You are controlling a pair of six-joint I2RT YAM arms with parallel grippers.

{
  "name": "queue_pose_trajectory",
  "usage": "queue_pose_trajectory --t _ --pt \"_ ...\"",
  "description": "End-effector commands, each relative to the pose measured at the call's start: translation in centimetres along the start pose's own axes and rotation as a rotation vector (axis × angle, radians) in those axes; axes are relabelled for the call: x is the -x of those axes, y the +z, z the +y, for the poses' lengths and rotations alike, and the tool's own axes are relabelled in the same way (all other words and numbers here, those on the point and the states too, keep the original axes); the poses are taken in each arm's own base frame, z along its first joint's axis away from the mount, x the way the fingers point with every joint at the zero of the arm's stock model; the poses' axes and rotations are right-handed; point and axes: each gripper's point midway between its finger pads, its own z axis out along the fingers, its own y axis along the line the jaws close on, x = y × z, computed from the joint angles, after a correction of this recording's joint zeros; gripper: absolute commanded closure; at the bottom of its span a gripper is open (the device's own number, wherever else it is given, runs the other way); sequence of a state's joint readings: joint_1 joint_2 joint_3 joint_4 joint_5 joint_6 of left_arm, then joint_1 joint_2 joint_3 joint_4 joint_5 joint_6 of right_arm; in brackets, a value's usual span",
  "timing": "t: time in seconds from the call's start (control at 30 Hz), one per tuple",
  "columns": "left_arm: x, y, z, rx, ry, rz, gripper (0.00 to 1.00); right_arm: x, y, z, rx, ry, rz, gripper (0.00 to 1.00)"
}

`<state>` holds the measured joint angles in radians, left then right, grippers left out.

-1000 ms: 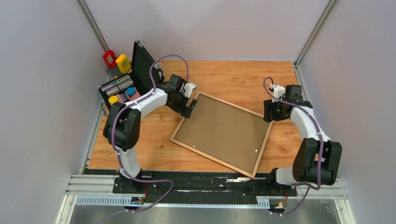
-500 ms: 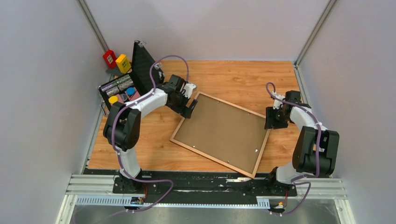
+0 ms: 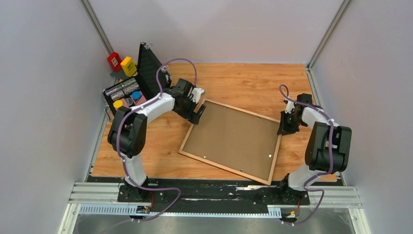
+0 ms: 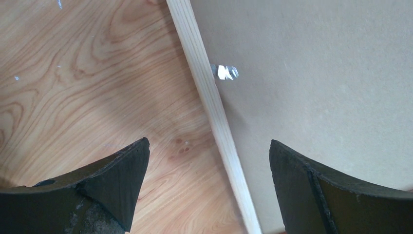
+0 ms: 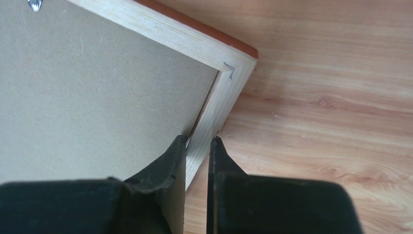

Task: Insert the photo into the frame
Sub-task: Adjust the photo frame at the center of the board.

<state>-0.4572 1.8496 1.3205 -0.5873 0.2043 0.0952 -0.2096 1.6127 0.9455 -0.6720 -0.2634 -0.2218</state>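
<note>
The frame [image 3: 224, 168] lies face down on the wooden table, pale back up, with the brown backing board [image 3: 231, 136] set in it. The photo is hidden. My left gripper [image 3: 198, 113] is open at the frame's far-left corner; in the left wrist view its jaws [image 4: 209, 146] straddle the pale rail [image 4: 214, 112], one finger over the table and one over the board [image 4: 316, 73]. My right gripper [image 3: 284, 126] is shut on the frame's right rail near the far-right corner; the right wrist view shows the fingers [image 5: 197, 141] pinching the rail [image 5: 229, 92].
A black case [image 3: 146, 66] with an open tray of coloured items [image 3: 125, 93] stands at the far left, with red [image 3: 114, 60] and yellow [image 3: 128, 66] blocks behind it. A metal tab [image 4: 225, 72] sits on the board. Grey walls enclose the table.
My right arm has folded back and its gripper has shifted slightly down the right rail. The frame has turned a little, its near-right corner moving to the right. The left arm has not moved.
</note>
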Motion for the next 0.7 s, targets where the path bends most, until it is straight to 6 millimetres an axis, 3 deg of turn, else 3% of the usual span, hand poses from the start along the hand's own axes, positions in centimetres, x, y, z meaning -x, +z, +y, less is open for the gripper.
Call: queue_pose_trajectory --t 0.0,0.07,0.47,0.67 --pt "0.7 -0.8 0.6 0.04 0.017 -0.031 0.0 2.0 0.5 -0.6 -0.007 -0.034 -0.025 0.96" --pt "0.7 -0.9 1.0 0.059 0.016 -0.032 0.0 2.7 0.9 -0.7 0.0 -0.03 -0.026 1.0" --pt "1.6 -3.7 4.0 0.264 0.017 -0.09 0.0 10.1 1.6 -1.1 0.036 -0.008 -0.151 1.0" --pt "1.1 -3.5 3.6 0.243 0.009 -0.076 0.0 12.9 1.8 -0.5 0.079 0.055 -0.2 1.0"
